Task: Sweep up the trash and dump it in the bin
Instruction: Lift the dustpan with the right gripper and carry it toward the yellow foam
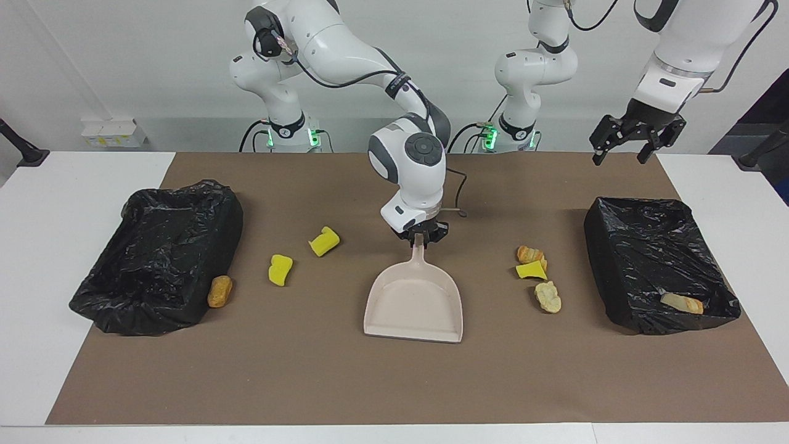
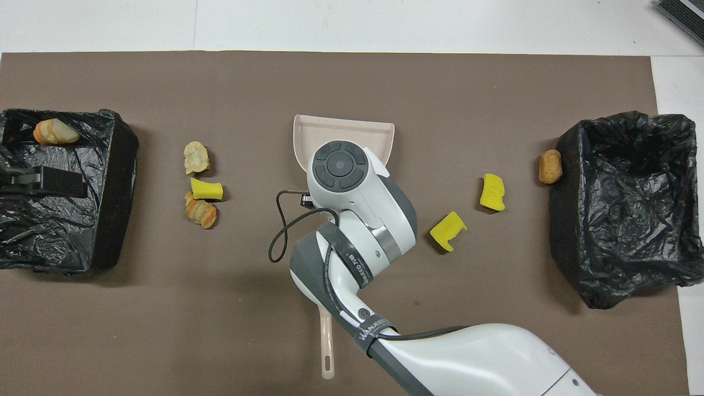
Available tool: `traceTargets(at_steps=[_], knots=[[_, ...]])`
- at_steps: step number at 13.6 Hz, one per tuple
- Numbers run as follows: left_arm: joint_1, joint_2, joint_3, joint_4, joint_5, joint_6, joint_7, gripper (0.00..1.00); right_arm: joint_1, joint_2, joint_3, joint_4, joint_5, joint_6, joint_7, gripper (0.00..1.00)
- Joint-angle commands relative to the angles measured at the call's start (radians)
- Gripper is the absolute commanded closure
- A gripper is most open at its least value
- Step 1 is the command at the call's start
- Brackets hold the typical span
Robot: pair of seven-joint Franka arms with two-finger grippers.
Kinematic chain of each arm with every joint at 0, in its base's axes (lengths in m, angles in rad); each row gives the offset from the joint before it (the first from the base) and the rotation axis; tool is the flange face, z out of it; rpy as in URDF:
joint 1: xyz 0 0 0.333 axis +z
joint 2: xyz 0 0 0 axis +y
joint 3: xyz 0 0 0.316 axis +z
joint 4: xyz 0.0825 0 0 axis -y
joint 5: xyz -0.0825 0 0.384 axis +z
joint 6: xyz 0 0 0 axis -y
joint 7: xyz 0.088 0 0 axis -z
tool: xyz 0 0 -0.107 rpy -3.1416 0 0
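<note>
White bench (image 1: 55, 246), brown paper mat (image 1: 394, 382) on top, a black-bag-lined bin at each end.

Progress: early. Only one tan bread-like lump (image 1: 681, 303) lies inside the bin (image 1: 622, 259) at the left arm's end of the bench. The bin (image 1: 160, 246) at the right arm's end looks empty inside.

Trash on the mat:
- Golden-brown bread lump (image 1: 219, 291), touching the outer wall of the bin at the right arm's end, not in it.
- Two yellow sponge chunks (image 1: 280, 270) (image 1: 324, 241), between that bin and the dustpan.
- Cluster beside the other bin: brown crusty lump (image 1: 529, 253), yellow sponge wedge (image 1: 532, 270), pale bread piece (image 1: 548, 296), close together.

Right tool (image 1: 420, 237) pinches the handle of the beige plastic dustpan (image 1: 414, 305); the pan sits mid-mat with nothing in it, mouth facing away from the robots. A pale slim handle (image 2: 326, 352) lies nearer to the robots, partly under the right arm; probably the brush, untouched.

Left tool (image 1: 635, 140) waits, fingers spread, raised over the mat's edge near its own bin.

Judgement: six scraps remain; sweeping not yet started.
</note>
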Motion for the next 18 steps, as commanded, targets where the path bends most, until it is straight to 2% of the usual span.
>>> traceTargets(at_steps=[1,4,6,11,14,18], knots=[[0.001,-0.015,0.002,-0.015,-0.004,-0.001,-0.005,0.00,-0.048,-0.077,0.001,-0.015,0.023,-0.053,-0.107,1.00],[0.001,-0.015,0.002,-0.015,-0.004,-0.001,-0.005,0.00,-0.097,-0.143,0.002,-0.017,0.029,-0.124,-0.207,1.00],[0.001,-0.015,0.002,-0.015,-0.004,-0.001,-0.005,0.00,-0.125,-0.171,-0.002,-0.018,0.011,-0.170,-0.346,1.00],[0.001,-0.015,0.002,-0.015,-0.006,-0.001,-0.005,0.00,-0.270,-0.254,-0.001,-0.018,0.015,-0.318,-0.665,1.00],[0.001,-0.015,0.002,-0.015,-0.004,-0.001,-0.006,0.00,-0.333,-0.268,-0.004,-0.018,0.007,-0.361,-0.947,1.00],[0.001,-0.015,0.002,-0.015,-0.004,-0.001,-0.006,0.00,-0.355,-0.278,-0.004,-0.049,-0.011,-0.360,-1.139,1.00]])
